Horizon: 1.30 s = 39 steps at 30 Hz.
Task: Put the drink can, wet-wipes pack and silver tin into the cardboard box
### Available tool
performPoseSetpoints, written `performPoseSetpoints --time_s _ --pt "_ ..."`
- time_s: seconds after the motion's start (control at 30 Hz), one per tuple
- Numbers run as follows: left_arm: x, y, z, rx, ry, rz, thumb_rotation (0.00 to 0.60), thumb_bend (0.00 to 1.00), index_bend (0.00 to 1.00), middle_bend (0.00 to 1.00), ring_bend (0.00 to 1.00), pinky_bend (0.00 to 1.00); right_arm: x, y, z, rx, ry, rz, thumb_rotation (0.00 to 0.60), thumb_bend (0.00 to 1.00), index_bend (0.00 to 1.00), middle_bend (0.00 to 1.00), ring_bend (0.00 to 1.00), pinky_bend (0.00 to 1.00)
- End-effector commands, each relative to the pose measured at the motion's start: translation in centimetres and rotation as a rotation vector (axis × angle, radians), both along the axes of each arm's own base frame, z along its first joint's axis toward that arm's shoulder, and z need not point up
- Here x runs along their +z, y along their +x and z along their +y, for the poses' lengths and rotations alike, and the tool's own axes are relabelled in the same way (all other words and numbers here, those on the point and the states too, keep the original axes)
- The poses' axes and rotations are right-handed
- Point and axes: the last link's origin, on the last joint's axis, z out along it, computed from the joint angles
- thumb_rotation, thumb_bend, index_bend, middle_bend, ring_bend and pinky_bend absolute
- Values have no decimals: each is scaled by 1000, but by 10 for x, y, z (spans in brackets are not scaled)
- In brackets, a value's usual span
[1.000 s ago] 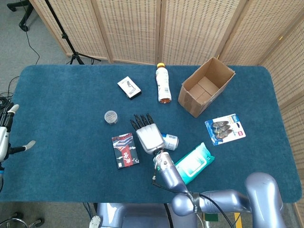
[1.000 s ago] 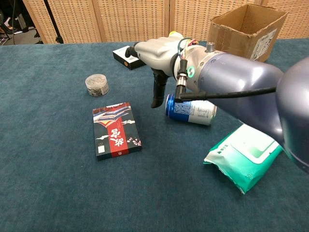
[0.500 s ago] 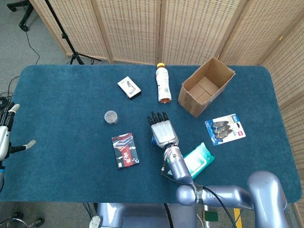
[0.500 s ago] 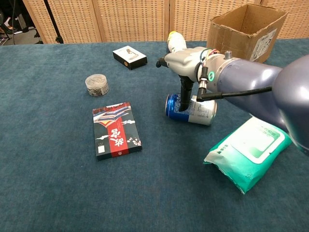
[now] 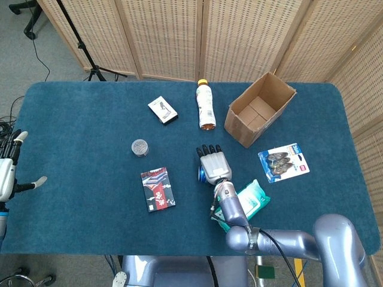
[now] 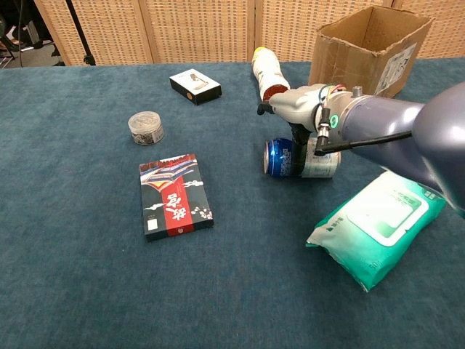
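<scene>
Between your right hand (image 6: 301, 116) on the drink can (image 6: 298, 158) and the cardboard box (image 5: 259, 109) lies bare blue cloth. The lying bottle (image 5: 206, 105) flanks that path on its left, the blister pack (image 5: 283, 162) on its right, the wet-wipes pack (image 6: 374, 226) just beside the can.

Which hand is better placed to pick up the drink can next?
The right hand. It sits directly over the drink can, its fingers down against the can's side. The left hand hangs off the table's far left edge, nowhere near it.
</scene>
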Motion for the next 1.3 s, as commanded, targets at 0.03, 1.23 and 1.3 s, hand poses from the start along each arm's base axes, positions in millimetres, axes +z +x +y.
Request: performPoseSetpoints --time_s 0.03,1.23,1.3 --pt "0 0 0 0 -1 1 600 0 0 0 0 0 -1 -4 -4 13 -14 -6 600 41 384 401 387 295" --pt "-5 1 0 2 -10 23 600 0 0 0 0 0 235 63 -85 532 -518 -125 600 488 633 649 623 444" --pt "-6 1 0 4 -10 31 600 0 0 0 0 0 241 51 -96 566 -522 -49 600 489 634 648 623 444"
